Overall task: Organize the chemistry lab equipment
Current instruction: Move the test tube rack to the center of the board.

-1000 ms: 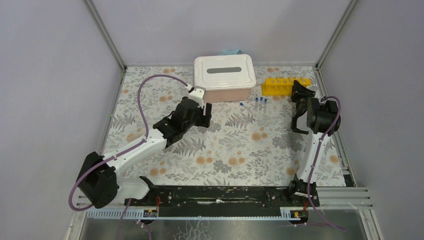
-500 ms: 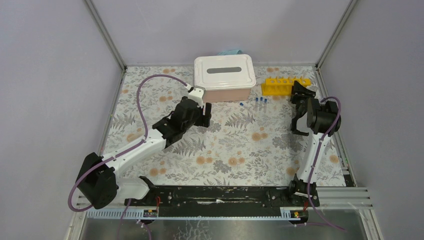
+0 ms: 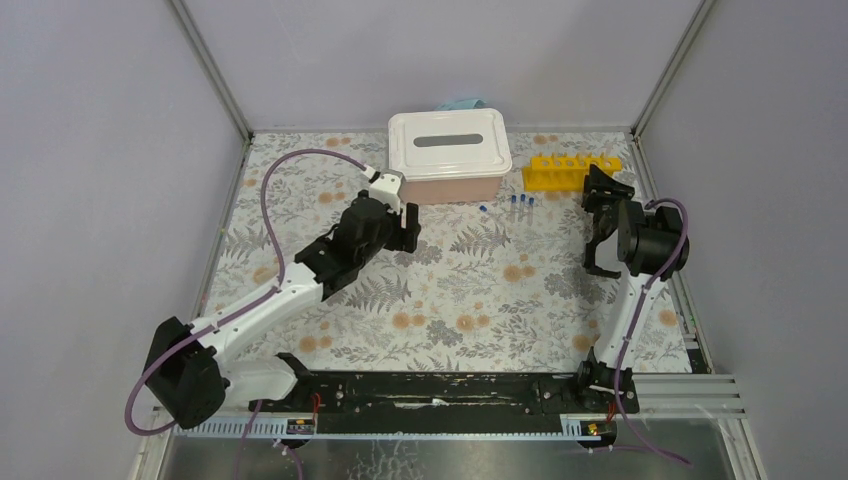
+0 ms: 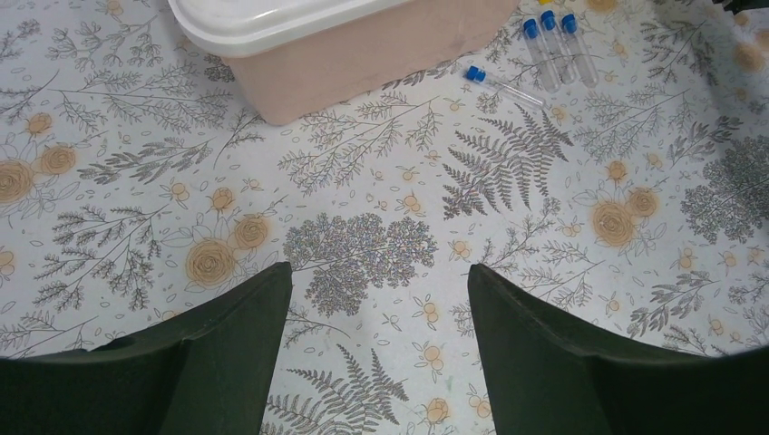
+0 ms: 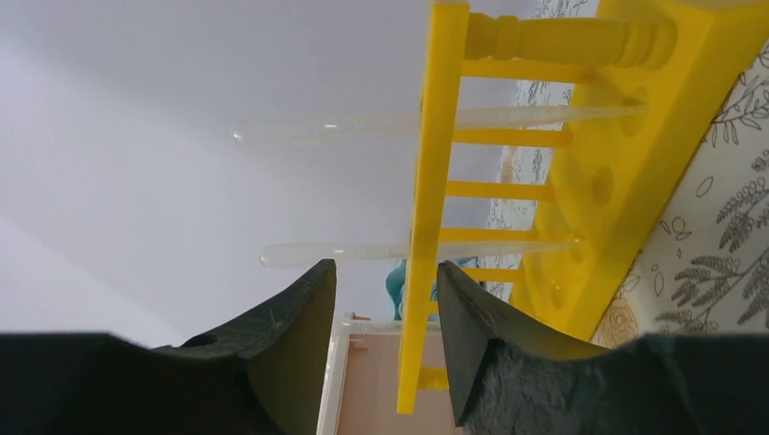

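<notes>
Our left pincer (image 4: 379,272) is hanging wide open, empty, over the tabletop (image 4: 136,145); our right pincer (image 5: 385,272) is standing open, gripping nothing, beside the yellow rack (image 5: 626,172); tubes (image 4: 553,36) are lying by the box (image 4: 363,63).

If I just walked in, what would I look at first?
Probably the bright yellow test-tube rack, standing at the far right of the flowery table. Next comes the big white-lidded pink box at the far middle. A few tiny blue-capped tubes lie flat on the table just in front of the gap between them.
</notes>
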